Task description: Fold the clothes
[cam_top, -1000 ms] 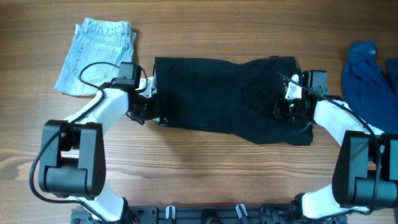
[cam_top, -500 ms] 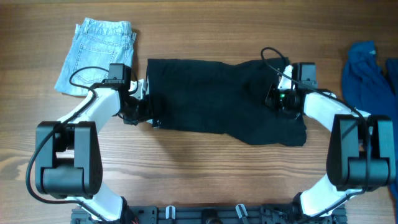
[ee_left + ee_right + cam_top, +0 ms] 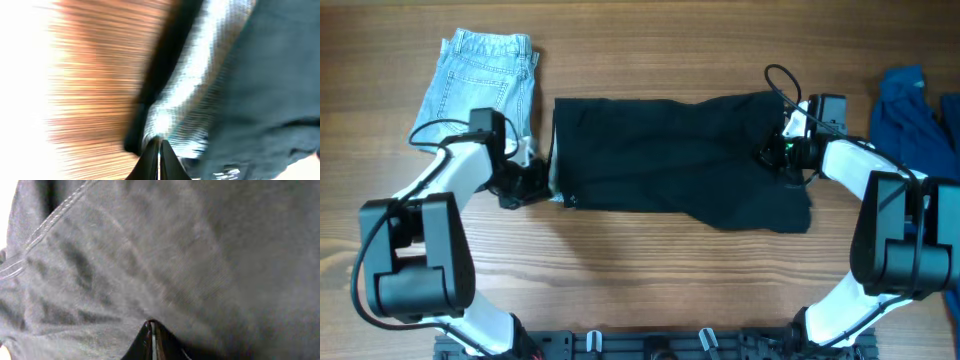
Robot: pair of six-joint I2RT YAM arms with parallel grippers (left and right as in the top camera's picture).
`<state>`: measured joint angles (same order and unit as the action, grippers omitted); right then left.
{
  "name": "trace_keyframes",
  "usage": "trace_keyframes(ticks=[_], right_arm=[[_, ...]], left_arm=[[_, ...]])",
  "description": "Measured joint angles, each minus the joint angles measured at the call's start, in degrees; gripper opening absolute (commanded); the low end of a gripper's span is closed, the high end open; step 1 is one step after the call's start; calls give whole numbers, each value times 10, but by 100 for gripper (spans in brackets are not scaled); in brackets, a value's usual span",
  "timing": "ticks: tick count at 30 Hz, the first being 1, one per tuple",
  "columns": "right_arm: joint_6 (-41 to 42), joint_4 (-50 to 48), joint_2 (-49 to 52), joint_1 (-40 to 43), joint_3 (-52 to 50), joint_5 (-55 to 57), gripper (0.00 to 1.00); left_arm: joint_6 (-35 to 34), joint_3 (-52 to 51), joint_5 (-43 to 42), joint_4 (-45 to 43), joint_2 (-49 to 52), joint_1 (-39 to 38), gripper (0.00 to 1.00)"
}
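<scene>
Broadly, the wooden counter point(image 3: 650, 290) carries everything. The black garment point(image 3: 670, 160), the piece being worked, lies spread flat across its middle, long side running left to right. Its lower right corner hangs lower than the rest of the bottom edge. A heap of blue cloth point(image 3: 910, 110) waits at the far right, well apart. A folded pair of denim shorts point(image 3: 475, 85) sits at the upper left, just beside the garment's left end.

The left fingers point(image 3: 548, 182) are at the garment's left edge. In the wrist view they are pressed together point(image 3: 159, 152) with the hem bunched at their tips, so I judge them pinching it. The right fingers point(image 3: 785, 152) are near the upper right corner, tips also together point(image 3: 151, 330) and buried in dark fabric, apparently pinching a fold of it.

The hazard, as I judge it, is a shallow pinch. Pulling the ends apart could slip the hem free. Catching only the top layer would leave the fold skewed, and the sagging corner would worsen that. The left end could also nudge the shorts.
</scene>
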<state>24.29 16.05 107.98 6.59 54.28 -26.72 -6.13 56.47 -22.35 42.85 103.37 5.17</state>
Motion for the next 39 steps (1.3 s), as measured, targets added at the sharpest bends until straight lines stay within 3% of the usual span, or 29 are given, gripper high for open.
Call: trace_keyframes(ticks=[1, 3, 6, 13, 19, 24, 32, 35, 36, 37, 39], right_arm=[[-2, 2, -1, 0, 1, -1, 25], [-13, 9, -6, 2, 3, -5, 36], [-34, 21, -19, 5, 1, -5, 37], [-94, 106, -93, 21, -38, 10, 36], [-112, 136, -194, 15, -44, -29, 33], [-128, 142, -206, -45, -44, -44, 38], [-137, 144, -206, -97, -44, -23, 37], [-137, 144, -206, -98, -44, -17, 37], [-137, 144, -206, -98, -44, -16, 36], [-137, 145, -206, -98, -44, -15, 36], [-137, 144, -206, -98, -44, -15, 34]], left_arm=[[1, 0, 1, 0, -1, 6, 22], [2, 0, 12, 1, -14, 17, 52], [8, -1, 11, -12, -41, 21, 64], [8, -1, -34, -95, -54, 21, 68], [7, -1, -97, -173, 2, 18, 68], [8, 10, -151, -233, 51, 6, 65], [9, 34, -200, -276, 95, -54, 62], [9, 36, -195, -279, 96, -79, 45], [9, 35, -192, -281, 96, -87, 28], [11, 35, -187, -282, 99, -96, 19], [5, 32, -181, -284, 104, -104, 12]])
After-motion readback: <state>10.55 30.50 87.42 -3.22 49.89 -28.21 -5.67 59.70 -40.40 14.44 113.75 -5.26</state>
